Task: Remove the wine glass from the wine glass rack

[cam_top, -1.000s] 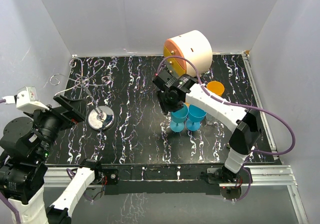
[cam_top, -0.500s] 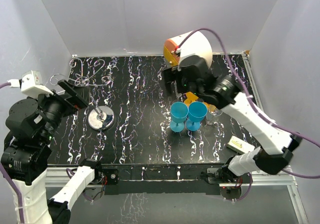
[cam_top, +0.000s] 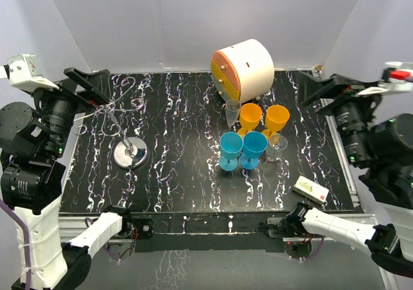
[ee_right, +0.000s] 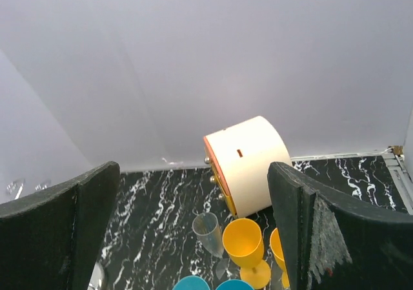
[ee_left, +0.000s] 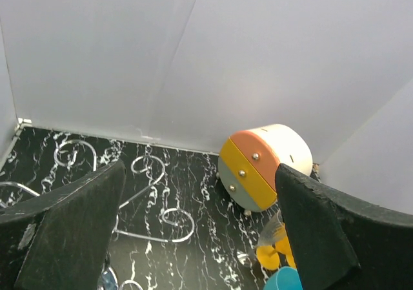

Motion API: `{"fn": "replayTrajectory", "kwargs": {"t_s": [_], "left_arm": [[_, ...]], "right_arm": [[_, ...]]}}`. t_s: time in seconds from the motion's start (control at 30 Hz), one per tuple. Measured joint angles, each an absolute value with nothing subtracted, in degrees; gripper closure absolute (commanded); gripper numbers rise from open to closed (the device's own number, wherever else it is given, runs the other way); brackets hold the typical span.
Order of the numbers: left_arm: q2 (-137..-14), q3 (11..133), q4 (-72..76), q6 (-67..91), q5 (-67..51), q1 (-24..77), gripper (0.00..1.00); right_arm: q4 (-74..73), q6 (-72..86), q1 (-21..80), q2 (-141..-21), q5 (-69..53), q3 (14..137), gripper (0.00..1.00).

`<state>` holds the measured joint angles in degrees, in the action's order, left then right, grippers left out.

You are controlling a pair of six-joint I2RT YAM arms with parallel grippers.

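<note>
**Both grippers wide open, holding nothing; wine glass on the table**

Surface: black table (cam_top: 174,135) with white marbling, inside plain white walls (cam_top: 161,19).

Count:
- 1 wine glass rack (cam_top: 129,152) at the left
- 1 clear wine glass (cam_top: 232,112), upright at mid-table, just left of the orange goblets and well apart from the rack
- 2 orange goblets (cam_top: 250,115)
- 2 blue goblets (cam_top: 231,145), just near of the orange pair
- 1 white-and-orange drawer cabinet (cam_top: 248,65), far centre
- 1 small card (cam_top: 311,189), near right

A faint clear shape by the right orange goblet can't be identified.

The left gripper (ee_left: 200,169) and right gripper (ee_right: 193,167) are raised at the left and right sides.

Views:
- Only the top view shows the rack's whole disc base and the card.
- The left wrist view shows the rack's wire curls.
- The right wrist view shows the wine glass closest.
</note>
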<state>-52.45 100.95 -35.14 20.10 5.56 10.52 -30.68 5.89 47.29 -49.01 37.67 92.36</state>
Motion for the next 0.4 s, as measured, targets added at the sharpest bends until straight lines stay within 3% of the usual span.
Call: {"fn": "replayTrajectory", "kwargs": {"t_s": [0.4], "left_arm": [[-52.86, 101.38, -31.29, 16.8, 7.16, 10.52, 0.01]], "right_arm": [[-34.09, 7.2, 47.29, -47.24, 43.48, 94.19, 0.04]]}}
